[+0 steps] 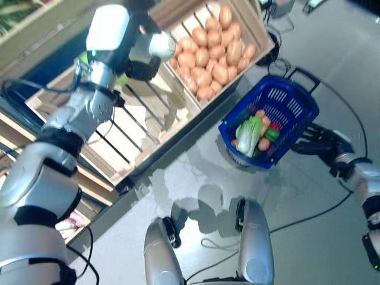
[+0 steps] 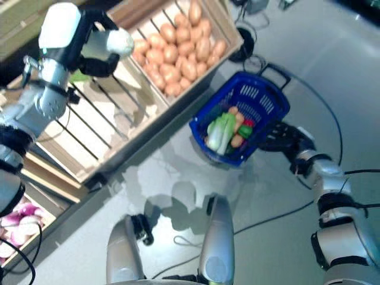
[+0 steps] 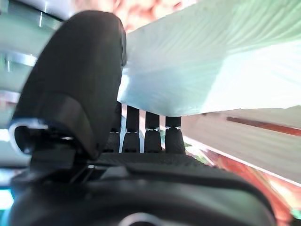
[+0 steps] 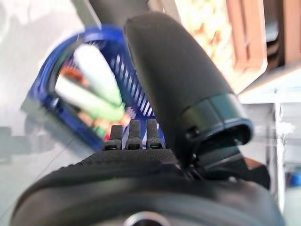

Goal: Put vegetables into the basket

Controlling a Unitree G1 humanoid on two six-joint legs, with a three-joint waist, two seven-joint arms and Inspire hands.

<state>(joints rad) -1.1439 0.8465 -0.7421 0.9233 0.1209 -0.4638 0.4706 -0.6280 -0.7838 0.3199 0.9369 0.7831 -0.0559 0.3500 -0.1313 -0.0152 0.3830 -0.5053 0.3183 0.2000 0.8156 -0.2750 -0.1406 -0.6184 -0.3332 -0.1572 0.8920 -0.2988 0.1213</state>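
**Left hand up with a pale vegetable, basket waiting lower right**

The left hand point(image 1: 142, 62) sits in the upper left of the frame, above the slatted wooden crate point(image 1: 142, 127) — and in its wrist view the fingers point(image 3: 153, 132) and thumb are curled round a pale, green-white vegetable point(image 3: 211, 70), probably a cabbage, pinned against the palm. Just beyond it, top centre, the neighbouring crate of potatoes point(image 1: 211, 56) is mostly full.

Over at right of centre, the right hand point(image 1: 314, 142) is moving beside the right rim of the blue basket point(image 1: 291, 104), fingers open as far as the wrist view shows. Inside already: a cabbage point(image 1: 249, 135), something green, something red and a couple of potatoes.

The step in hand looks like the carry across. Done well, that means keeping the grasp firm, clearing the crate's wooden edge before swinging right — and releasing low over the basket's open middle, away from its black handle point(image 1: 303, 76).
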